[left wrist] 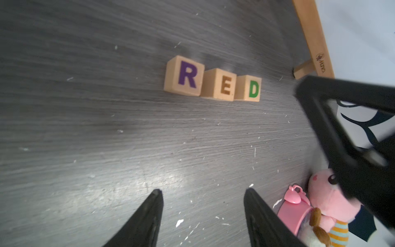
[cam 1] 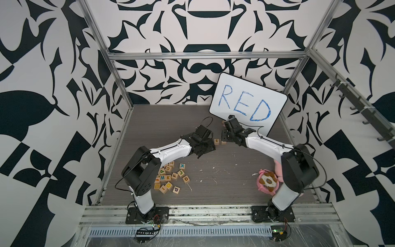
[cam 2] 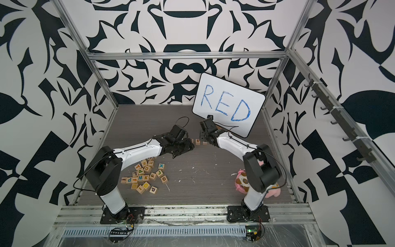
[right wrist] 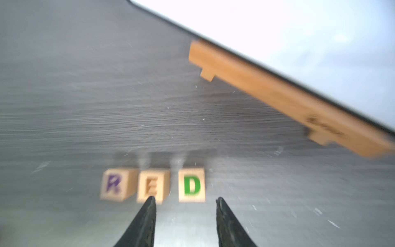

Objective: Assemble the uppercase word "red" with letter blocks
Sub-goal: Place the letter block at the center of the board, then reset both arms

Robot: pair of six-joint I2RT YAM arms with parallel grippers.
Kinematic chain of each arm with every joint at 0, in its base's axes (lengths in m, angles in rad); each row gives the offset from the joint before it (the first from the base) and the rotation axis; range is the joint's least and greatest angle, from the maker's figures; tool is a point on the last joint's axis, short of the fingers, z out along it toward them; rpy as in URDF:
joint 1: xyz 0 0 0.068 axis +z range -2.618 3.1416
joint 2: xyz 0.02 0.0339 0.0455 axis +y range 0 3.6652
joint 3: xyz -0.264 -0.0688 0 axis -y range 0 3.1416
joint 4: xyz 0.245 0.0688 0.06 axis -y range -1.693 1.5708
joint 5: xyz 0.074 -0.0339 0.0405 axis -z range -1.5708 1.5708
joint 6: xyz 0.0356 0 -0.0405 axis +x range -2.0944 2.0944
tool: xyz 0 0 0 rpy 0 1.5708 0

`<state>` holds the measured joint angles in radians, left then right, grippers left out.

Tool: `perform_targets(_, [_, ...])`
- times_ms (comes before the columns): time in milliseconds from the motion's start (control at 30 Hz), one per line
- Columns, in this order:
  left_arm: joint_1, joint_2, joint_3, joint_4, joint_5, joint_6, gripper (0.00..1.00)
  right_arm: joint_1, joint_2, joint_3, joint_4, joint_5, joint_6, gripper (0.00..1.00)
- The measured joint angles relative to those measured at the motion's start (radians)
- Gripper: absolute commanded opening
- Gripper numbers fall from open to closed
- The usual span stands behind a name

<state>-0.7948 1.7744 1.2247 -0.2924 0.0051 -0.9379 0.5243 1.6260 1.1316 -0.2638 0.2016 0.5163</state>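
3 letter blocks (left wrist: 219, 84) read RED w/ right gripper (right wrist: 186, 198) empty.

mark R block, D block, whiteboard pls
R block (left wrist: 186, 76): left wrist view, on the purple-letter face.
D block (left wrist: 251, 88): left wrist view, on the green-letter face.
whiteboard (cam 1: 248, 102): in a top view, middle of the white writing face.

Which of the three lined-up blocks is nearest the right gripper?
The D block, the only one with a green letter; it sits straight ahead of the right gripper, the E block and R block farther aside.
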Motion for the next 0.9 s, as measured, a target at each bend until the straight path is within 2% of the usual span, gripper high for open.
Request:
perform_targets(200, [-0.045,0.093,0.145,-0.072,-0.056,0.073,0.65,0.001,-0.391,-0.191,-0.027,0.077,0.0,0.48])
perform_targets(400, [-0.053,0.113,0.193,-0.153,-0.107,0.121,0.67,0.001,-0.755,-0.328,-0.076,0.19,0.0,0.62])
perform_targets(533, [-0.063,0.116,0.21,-0.185,-0.13,0.151,0.67,0.001,-0.89,-0.389,-0.075,0.246,-0.011,0.7])
perform_targets(633, [-0.075,0.116,0.217,-0.216,-0.133,0.187,0.67,0.001,-0.951,-0.435,-0.066,0.287,-0.023,0.88])
perform_targets(667, [-0.08,0.116,0.223,-0.23,-0.134,0.204,0.68,0.001,-0.965,-0.446,-0.066,0.304,-0.033,0.9])
perform_targets(767, [-0.092,0.106,0.228,-0.252,-0.135,0.253,0.78,0.001,-1.003,-0.472,-0.048,0.347,-0.067,0.99])
perform_targets(833, [-0.102,0.085,0.217,-0.254,-0.143,0.29,0.94,0.001,-1.03,-0.493,-0.024,0.367,-0.1,0.99])
perform_targets(900, [-0.11,0.036,0.19,-0.248,-0.15,0.321,0.97,0.001,-1.056,-0.521,0.008,0.389,-0.121,0.99])
